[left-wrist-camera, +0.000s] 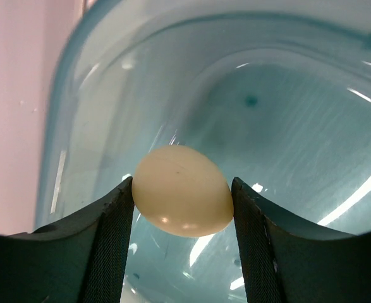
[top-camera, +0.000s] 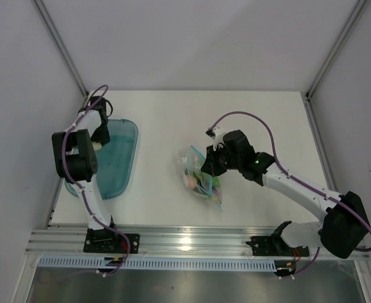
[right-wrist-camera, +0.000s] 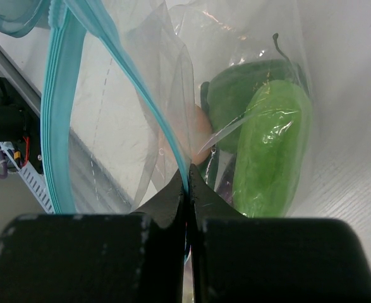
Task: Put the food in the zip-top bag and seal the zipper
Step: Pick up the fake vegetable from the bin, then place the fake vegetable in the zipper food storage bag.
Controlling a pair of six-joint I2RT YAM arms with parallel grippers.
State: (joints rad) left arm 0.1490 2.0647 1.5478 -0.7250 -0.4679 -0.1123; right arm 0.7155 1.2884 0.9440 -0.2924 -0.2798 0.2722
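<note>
My left gripper (left-wrist-camera: pixel 182 192) is shut on a cream egg-shaped food piece (left-wrist-camera: pixel 182 199) and holds it over the translucent blue tray (left-wrist-camera: pixel 286 113); in the top view it is roughly over the tray's middle. My right gripper (right-wrist-camera: pixel 188 180) is shut on the teal-blue zipper strip (right-wrist-camera: pixel 57 113) of the clear zip-top bag (right-wrist-camera: pixel 172 76) and holds its mouth up. Inside the bag lie green food pieces (right-wrist-camera: pixel 270 148) and an orange one (right-wrist-camera: pixel 198 136). In the top view the bag (top-camera: pixel 201 173) sits mid-table under the right gripper (top-camera: pixel 212 163).
The blue oval tray (top-camera: pixel 119 158) lies at the left of the white table. Grey walls stand on both sides. A metal rail (top-camera: pixel 185 243) with the arm bases runs along the near edge.
</note>
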